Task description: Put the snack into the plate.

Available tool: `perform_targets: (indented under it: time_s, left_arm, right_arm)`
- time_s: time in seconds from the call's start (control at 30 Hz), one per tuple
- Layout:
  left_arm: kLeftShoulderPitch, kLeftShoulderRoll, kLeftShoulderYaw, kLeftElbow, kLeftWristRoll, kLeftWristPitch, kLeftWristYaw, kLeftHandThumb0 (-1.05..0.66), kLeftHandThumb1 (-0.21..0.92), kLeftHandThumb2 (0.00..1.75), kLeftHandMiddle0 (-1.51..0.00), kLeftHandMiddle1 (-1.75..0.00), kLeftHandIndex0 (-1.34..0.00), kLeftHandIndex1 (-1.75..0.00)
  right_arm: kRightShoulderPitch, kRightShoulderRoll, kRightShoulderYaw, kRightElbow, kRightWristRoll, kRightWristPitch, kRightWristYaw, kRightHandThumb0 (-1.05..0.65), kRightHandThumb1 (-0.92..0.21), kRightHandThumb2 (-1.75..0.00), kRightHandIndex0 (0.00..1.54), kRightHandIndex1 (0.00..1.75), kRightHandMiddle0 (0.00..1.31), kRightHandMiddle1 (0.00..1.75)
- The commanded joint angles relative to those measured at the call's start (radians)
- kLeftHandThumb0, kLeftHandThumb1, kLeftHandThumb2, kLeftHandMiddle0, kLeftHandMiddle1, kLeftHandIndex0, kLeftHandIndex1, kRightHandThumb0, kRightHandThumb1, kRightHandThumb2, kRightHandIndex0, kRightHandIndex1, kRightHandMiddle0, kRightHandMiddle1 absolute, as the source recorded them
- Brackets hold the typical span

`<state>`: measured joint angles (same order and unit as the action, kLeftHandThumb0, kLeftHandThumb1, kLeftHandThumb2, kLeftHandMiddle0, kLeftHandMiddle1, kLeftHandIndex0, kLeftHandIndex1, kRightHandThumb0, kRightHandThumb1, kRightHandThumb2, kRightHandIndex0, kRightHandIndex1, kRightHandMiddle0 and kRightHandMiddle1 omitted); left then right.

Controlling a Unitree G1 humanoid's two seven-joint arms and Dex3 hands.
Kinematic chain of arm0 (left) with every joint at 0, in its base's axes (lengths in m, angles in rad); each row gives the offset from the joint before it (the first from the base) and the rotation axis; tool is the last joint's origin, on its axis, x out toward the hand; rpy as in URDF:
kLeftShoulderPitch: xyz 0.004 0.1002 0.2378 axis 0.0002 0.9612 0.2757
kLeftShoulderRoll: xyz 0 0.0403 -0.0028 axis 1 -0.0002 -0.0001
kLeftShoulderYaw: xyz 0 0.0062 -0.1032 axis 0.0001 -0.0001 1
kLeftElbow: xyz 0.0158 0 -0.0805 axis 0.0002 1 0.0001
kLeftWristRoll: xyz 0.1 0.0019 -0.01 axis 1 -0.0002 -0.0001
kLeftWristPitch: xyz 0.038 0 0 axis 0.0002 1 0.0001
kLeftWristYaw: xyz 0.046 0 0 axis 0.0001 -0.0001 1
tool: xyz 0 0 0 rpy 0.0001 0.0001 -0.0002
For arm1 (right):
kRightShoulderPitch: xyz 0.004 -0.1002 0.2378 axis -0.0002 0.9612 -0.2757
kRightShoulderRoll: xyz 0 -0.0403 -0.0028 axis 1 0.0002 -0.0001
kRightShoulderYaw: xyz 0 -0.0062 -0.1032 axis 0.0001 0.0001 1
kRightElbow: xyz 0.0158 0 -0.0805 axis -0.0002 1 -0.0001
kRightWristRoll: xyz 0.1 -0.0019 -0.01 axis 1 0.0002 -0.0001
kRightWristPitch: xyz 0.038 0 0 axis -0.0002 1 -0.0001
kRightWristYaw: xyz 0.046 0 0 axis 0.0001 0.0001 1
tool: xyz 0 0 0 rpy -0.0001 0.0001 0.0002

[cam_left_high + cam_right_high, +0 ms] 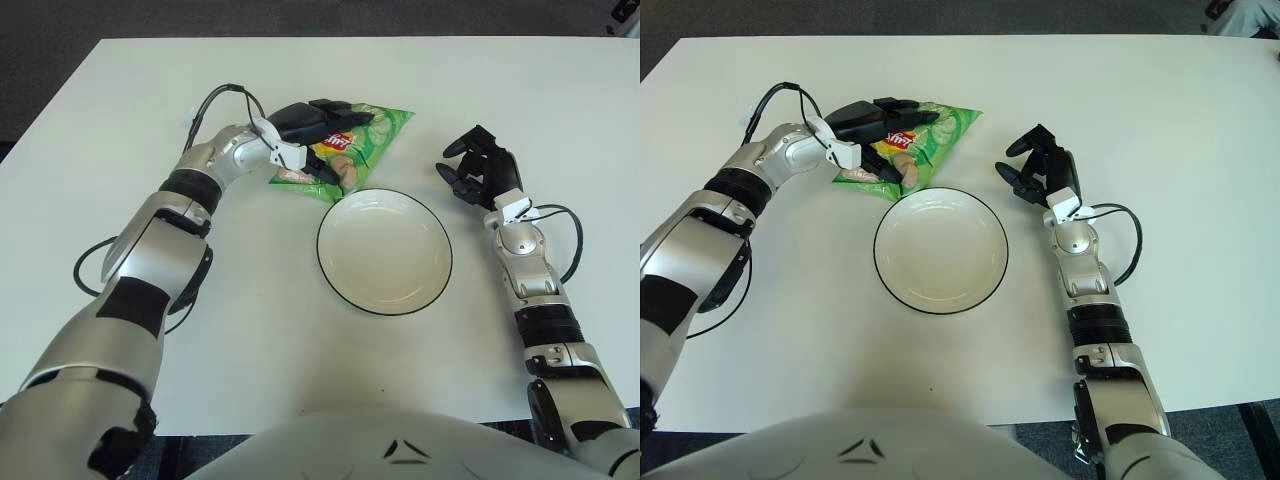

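Snack [365, 140], crinkly green bag, left robot hand [318, 135] closing on it; round white plate [384, 250] beside; right robot hand [480, 165] loosely spread

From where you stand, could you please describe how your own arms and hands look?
Both arms are silver shells with black joint bands. The left hand and right hand have black fingers, a small white piece at each wrist, and thin black cables looping beside the forearms.

Left hand on the snack bag, beyond an empty plate

The left hand [875, 125] closes its black fingers [902, 117] over the green snack bag [930, 135] lying just beyond the white, dark-rimmed plate [940, 250] on the white counter [1140, 120]. The right hand [1035, 160] shows right of the plate, holding nothing.
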<state>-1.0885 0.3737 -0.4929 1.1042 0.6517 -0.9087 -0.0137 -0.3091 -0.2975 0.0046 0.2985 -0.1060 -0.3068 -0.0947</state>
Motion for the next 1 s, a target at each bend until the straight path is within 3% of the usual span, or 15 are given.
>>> perform_targets:
  time_s: [0.0, 0.1, 0.27, 0.33, 0.4, 0.5, 0.57, 0.67, 0.73, 0.83, 0.9, 0.97]
  left_arm:
    - [0.000, 0.011, -0.071, 0.040, 0.105, -0.011, 0.075, -0.43, 0.83, 0.00, -0.34, -1.01, -0.53, -0.66]
    - [-0.006, 0.012, -0.086, 0.053, 0.117, -0.008, 0.100, -0.29, 0.84, 0.00, -0.30, -1.15, -0.45, -0.81]
    - [-0.017, 0.014, -0.116, 0.064, 0.141, 0.041, 0.118, -0.12, 0.88, 0.02, -0.28, -1.20, -0.40, -0.87]
    - [-0.019, 0.017, -0.132, 0.060, 0.158, 0.063, 0.135, 0.11, 0.90, 0.15, -0.36, -1.34, -0.39, -1.01]
    - [-0.021, 0.020, -0.148, 0.055, 0.178, 0.073, 0.163, 0.05, 0.91, 0.21, -0.36, -1.39, -0.43, -1.20]
    - [-0.022, 0.027, -0.176, 0.049, 0.211, 0.080, 0.230, 0.02, 0.82, 0.45, -0.38, -1.43, -0.42, -1.45]
    - [-0.023, 0.029, -0.188, 0.051, 0.225, 0.081, 0.264, 0.01, 0.67, 0.74, -0.42, -1.49, -0.38, -1.63]
    - [-0.022, 0.034, -0.204, 0.066, 0.244, 0.082, 0.335, 0.00, 0.56, 0.93, -0.50, -1.50, -0.36, -1.71]
    - [-0.017, 0.034, -0.205, 0.078, 0.243, 0.080, 0.372, 0.00, 0.51, 0.99, -0.54, -1.51, -0.36, -1.73]
    - [-0.005, 0.032, -0.194, 0.097, 0.225, 0.072, 0.429, 0.00, 0.43, 1.15, -0.53, -1.65, -0.37, -1.74]
    - [-0.001, 0.032, -0.190, 0.108, 0.217, 0.064, 0.462, 0.25, 0.47, 1.11, -0.49, -1.71, -0.48, -1.74]
    - [0.000, 0.033, -0.193, 0.115, 0.217, 0.061, 0.486, 0.33, 0.48, 1.09, -0.48, -1.73, -0.53, -1.74]
  right_arm:
    - [0.204, 0.049, 0.052, 0.140, -0.037, 0.018, 0.018, -0.36, -0.92, -0.32, 0.76, 1.75, 0.42, 1.54]
    - [0.204, 0.050, 0.052, 0.138, -0.036, 0.019, 0.018, -0.36, -0.92, -0.32, 0.76, 1.75, 0.42, 1.54]
    - [0.204, 0.049, 0.052, 0.137, -0.035, 0.020, 0.020, -0.36, -0.92, -0.33, 0.76, 1.75, 0.41, 1.54]
    - [0.204, 0.049, 0.052, 0.137, -0.034, 0.020, 0.021, -0.36, -0.92, -0.33, 0.76, 1.75, 0.41, 1.54]
    - [0.203, 0.048, 0.052, 0.140, -0.033, 0.019, 0.022, -0.36, -0.92, -0.33, 0.76, 1.75, 0.41, 1.54]
    - [0.202, 0.048, 0.051, 0.146, -0.032, 0.017, 0.024, -0.36, -0.92, -0.33, 0.76, 1.75, 0.41, 1.54]
    - [0.201, 0.047, 0.050, 0.147, -0.031, 0.016, 0.025, -0.36, -0.92, -0.33, 0.76, 1.75, 0.41, 1.54]
    - [0.199, 0.047, 0.050, 0.152, -0.029, 0.015, 0.027, -0.36, -0.92, -0.33, 0.76, 1.75, 0.41, 1.54]
    - [0.199, 0.048, 0.049, 0.154, -0.028, 0.014, 0.028, -0.36, -0.92, -0.33, 0.76, 1.75, 0.41, 1.54]
    - [0.198, 0.048, 0.048, 0.156, -0.026, 0.013, 0.031, -0.36, -0.92, -0.33, 0.76, 1.75, 0.41, 1.54]
    - [0.197, 0.050, 0.048, 0.157, -0.026, 0.014, 0.032, -0.36, -0.92, -0.33, 0.76, 1.74, 0.41, 1.54]
    - [0.197, 0.051, 0.048, 0.157, -0.026, 0.014, 0.032, -0.36, -0.92, -0.33, 0.76, 1.74, 0.41, 1.54]
